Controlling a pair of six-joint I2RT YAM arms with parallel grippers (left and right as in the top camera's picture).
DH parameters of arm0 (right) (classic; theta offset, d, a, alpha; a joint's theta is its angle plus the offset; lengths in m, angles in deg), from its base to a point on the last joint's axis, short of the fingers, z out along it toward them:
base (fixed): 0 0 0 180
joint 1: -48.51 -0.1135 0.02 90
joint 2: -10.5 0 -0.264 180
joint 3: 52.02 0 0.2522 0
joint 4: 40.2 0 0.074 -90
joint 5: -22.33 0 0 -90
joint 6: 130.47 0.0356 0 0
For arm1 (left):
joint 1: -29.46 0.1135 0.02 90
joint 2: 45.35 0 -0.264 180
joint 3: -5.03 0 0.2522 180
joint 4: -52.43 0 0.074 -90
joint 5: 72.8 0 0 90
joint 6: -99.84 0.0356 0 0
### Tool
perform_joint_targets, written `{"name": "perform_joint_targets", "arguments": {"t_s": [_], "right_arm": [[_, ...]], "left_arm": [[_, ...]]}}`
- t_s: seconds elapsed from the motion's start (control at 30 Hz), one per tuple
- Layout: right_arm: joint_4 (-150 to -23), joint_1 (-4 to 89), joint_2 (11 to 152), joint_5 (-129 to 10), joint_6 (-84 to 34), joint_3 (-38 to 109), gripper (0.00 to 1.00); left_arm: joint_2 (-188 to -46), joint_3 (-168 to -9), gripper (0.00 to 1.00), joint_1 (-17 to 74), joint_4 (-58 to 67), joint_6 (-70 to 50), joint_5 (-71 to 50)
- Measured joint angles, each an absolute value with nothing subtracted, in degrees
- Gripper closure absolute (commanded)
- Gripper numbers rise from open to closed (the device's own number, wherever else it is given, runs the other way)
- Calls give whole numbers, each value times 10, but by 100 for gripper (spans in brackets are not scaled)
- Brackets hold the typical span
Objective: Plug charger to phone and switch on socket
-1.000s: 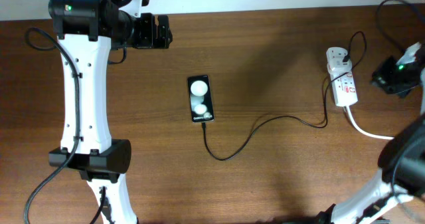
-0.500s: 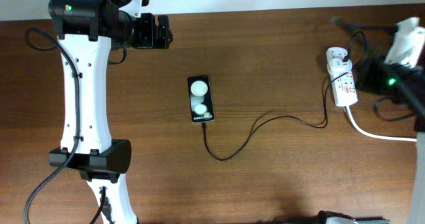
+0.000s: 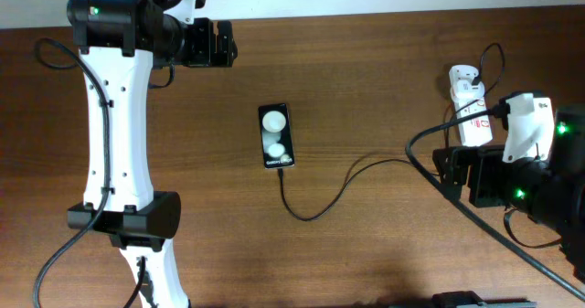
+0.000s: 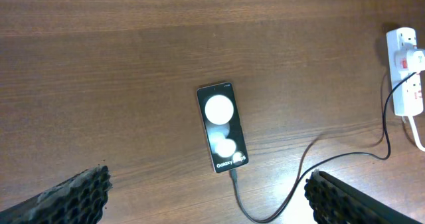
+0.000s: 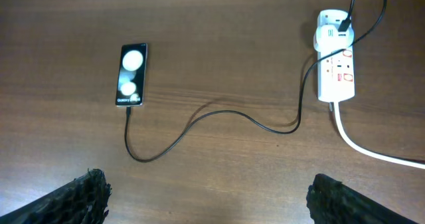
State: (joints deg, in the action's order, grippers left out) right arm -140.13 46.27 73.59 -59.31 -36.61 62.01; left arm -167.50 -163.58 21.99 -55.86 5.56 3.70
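Note:
The black phone (image 3: 276,136) lies flat at the table's middle, screen up with two white reflections; it also shows in the left wrist view (image 4: 222,126) and the right wrist view (image 5: 131,75). The charger's thin black cable (image 3: 311,217) is plugged into the phone's near end (image 4: 234,175) and loops right (image 5: 143,159) to a white adapter (image 5: 329,31) seated in the socket (image 5: 335,64). The white socket (image 3: 468,107) lies at the far right, partly covered by my right arm. My right gripper (image 3: 445,173) hovers open, just in front of the socket. My left gripper (image 3: 215,43) is open and empty at the back left.
The socket's thick white cord (image 5: 372,151) runs off to the right. My left arm's white links (image 3: 114,134) stretch along the table's left side. Bare brown table (image 3: 366,253) lies around the phone and cable.
My right arm has swung from the right edge past the socket to the table in front of it, and its gripper has opened. The left arm, phone and cable have not moved.

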Motion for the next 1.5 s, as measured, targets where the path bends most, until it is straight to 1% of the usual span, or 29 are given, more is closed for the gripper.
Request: {"name": "perform_joint_targets", "arguments": {"t_s": [0.17, 0.23, 0.27, 0.3, 0.33, 0.37, 0.4, 0.43, 0.47, 0.57, 0.67, 0.7, 0.77, 0.9, 1.13, 1.5], "right_arm": [[-1409, 463, 768, -611, -367, 620, 1], [-1370, 463, 776, -623, -369, 610, 1], [-1318, 462, 759, -625, -369, 574, 1], [-1259, 463, 735, -627, -370, 530, 1], [-1190, 462, 688, -627, -371, 456, 1], [-1165, 462, 655, -627, -372, 414, 1], [-1091, 462, 608, -628, -373, 352, 1], [-1052, 462, 544, -627, -373, 275, 1], [-1035, 462, 503, -628, -374, 230, 1], [-922, 463, 388, -632, -374, 73, 2], [-765, 463, 275, -634, -374, -104, 1], [-751, 462, 248, -634, -375, -151, 1], [-659, 462, 192, -635, -375, -250, 1], [-585, 462, 126, -637, -374, -363, 1], [-584, 462, 114, -662, -374, -374, 1], [-584, 462, 114, -662, -375, -374, 1]], "left_arm": [[-1675, -1636, 1, 220, -559, 56, 37], [-1675, -1636, 1, 220, -558, 56, 37], [-1675, -1636, 1, 220, -559, 56, 37], [-1675, -1636, 1, 220, -558, 56, 37], [-1675, -1636, 1, 220, -559, 56, 37], [-1675, -1636, 1, 220, -559, 56, 37], [-1675, -1636, 1, 220, -557, 56, 36], [-1675, -1636, 1, 220, -558, 56, 36], [-1675, -1636, 1, 220, -559, 56, 35], [-1675, -1636, 1, 220, -559, 56, 35], [-1675, -1636, 1, 220, -557, 56, 35], [-1675, -1636, 1, 220, -559, 56, 35], [-1675, -1636, 1, 220, -558, 56, 35], [-1675, -1636, 1, 220, -558, 56, 35], [-1675, -1636, 1, 220, -559, 56, 35], [-1675, -1636, 1, 220, -561, 56, 35]]}}
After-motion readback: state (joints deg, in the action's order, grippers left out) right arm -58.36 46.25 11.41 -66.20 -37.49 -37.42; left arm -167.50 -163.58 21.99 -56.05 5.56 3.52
